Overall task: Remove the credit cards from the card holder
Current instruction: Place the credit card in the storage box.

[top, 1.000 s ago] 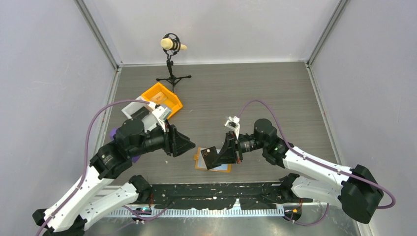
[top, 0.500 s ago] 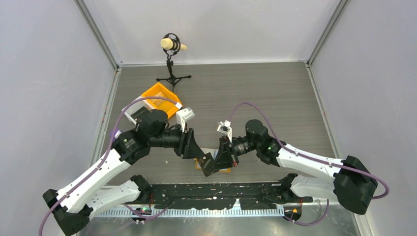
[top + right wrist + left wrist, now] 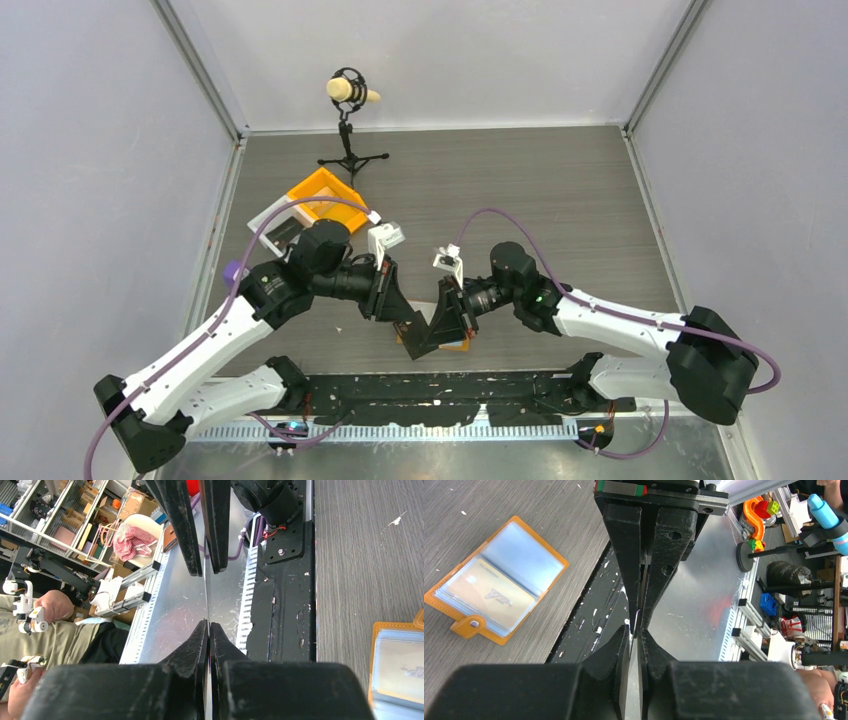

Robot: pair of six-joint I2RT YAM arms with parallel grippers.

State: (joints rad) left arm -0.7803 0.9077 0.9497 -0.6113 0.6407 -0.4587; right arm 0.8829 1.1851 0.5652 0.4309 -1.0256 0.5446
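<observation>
The right gripper (image 3: 207,623) pinches the thin dark credit card (image 3: 417,340). The left gripper (image 3: 636,631) is narrowly spread around it. I should clamp left firmly before opening right.

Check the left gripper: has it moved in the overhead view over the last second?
Yes. The left gripper has swung right and slightly toward the near edge, away from the orange bin and up to the right gripper.

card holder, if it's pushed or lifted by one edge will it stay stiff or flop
The card holder lies open and flat on the table, so a push would probably slide it. Its middle fold suggests it would flop if lifted by one edge.
</observation>
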